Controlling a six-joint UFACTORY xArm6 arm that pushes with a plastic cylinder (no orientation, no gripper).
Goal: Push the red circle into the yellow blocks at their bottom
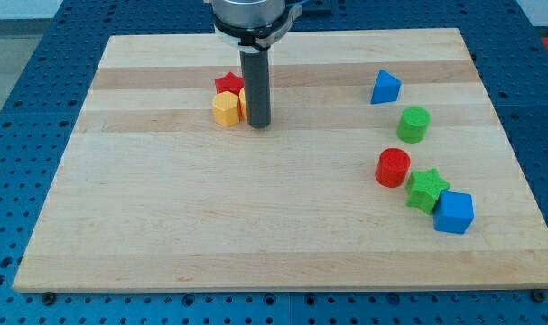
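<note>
Pale wooden board (255, 226) on a blue pegged bench. Toward the view's upper left: yellow hexagon block (225, 109), red star (228, 84) just above, a second yellow block (242, 99) mostly hidden behind the rod. My tip (259, 125) planted touching that cluster's right side; plain rod, nothing to open, holding nothing. Well apart at right: red circle (393, 167), green star (427, 190) beside, blue cube (453, 212), green cylinder (413, 124), blue triangle (385, 88).

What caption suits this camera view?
My tip beside the yellow blocks and red star, far from the red circle.
</note>
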